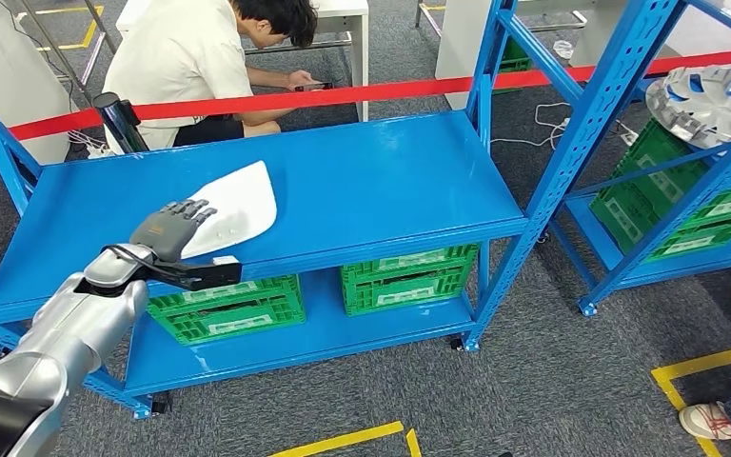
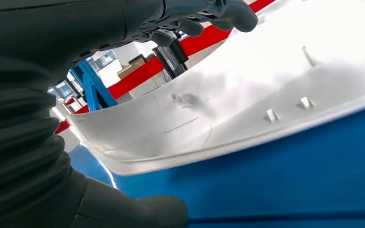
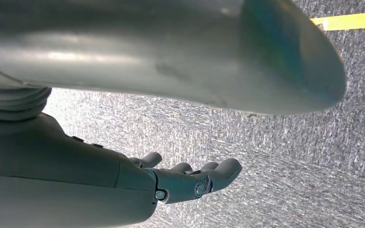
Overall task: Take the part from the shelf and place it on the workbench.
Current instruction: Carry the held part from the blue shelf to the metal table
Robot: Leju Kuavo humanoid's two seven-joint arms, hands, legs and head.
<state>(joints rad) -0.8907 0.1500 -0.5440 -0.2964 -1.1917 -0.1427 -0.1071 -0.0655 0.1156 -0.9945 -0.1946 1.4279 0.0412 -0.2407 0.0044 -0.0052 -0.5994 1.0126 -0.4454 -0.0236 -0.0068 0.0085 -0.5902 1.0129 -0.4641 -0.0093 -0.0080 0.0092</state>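
Head view: the flat white plastic part [image 1: 236, 205] lay left of centre on the blue metal shelf [image 1: 381, 181], the left hand [image 1: 169, 228] over its near edge.

Left wrist view: fingers [image 2: 228, 14] above and thumb [image 2: 138, 209] beneath stood open around the part's rim.

Right wrist view: the right hand [image 3: 190, 178] hung over grey carpet [image 3: 290, 156], fingers loosely apart, holding nothing.

You get bright, even overhead light; glare washes out the curved white plastic panel [image 2: 247, 95], and your close grey wrist cover [image 2: 24, 156] blurs.
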